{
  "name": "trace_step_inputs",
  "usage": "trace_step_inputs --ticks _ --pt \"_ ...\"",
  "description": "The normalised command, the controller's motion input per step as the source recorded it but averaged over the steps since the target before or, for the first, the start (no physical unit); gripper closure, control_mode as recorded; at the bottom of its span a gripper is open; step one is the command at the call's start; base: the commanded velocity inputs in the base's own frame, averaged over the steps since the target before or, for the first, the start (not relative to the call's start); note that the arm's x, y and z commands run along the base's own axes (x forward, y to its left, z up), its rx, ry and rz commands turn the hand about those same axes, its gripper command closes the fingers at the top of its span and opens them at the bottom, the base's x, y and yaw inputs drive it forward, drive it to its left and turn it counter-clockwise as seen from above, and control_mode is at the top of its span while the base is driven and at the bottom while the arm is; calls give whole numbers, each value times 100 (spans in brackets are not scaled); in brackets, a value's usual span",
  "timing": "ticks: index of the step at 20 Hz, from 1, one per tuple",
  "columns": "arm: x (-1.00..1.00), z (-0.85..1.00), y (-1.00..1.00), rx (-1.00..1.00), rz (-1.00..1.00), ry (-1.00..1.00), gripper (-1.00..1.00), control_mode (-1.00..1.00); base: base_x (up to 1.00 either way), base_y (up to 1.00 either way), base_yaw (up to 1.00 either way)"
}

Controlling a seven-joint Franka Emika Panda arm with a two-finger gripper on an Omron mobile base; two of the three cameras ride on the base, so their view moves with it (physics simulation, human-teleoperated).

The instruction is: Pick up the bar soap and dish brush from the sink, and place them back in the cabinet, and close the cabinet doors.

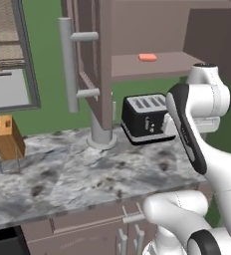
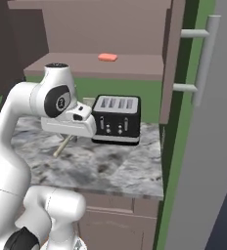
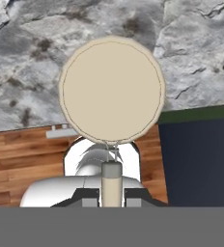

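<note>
My gripper (image 3: 111, 193) is shut on the thin handle of the cream-beige dish brush (image 3: 112, 90), whose round head faces the hand camera above the marbled counter. In the right base view the brush (image 2: 62, 146) hangs slanted below the hand, to the left of the toaster. The salmon-pink bar soap (image 1: 148, 57) (image 2: 107, 57) lies on the inner shelf of the mauve-brown cabinet (image 1: 137, 25). Both cabinet doors stand open, the left one (image 1: 90, 55) and the right one (image 2: 171, 58), each with a long grey bar handle. The sink is out of view.
A black toaster (image 1: 146, 119) (image 2: 116, 118) stands on the grey marbled counter (image 1: 87, 174) under the shelf. A wooden knife block (image 1: 7, 137) is at the far left, and a grey round stand (image 1: 101, 135) sits below the left door. Low brown cupboards run beneath the counter.
</note>
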Motion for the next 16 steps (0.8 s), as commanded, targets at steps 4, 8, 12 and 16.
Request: trace_step_inputs --ticks 4,8,12,16 --pt "0 0 0 0 0 0 100 100 27 -12 10" --pt "0 0 0 0 0 0 100 100 38 -16 9" --pt "0 0 0 0 0 0 100 100 43 -23 10" --pt "0 0 0 0 0 0 100 100 36 -26 8"
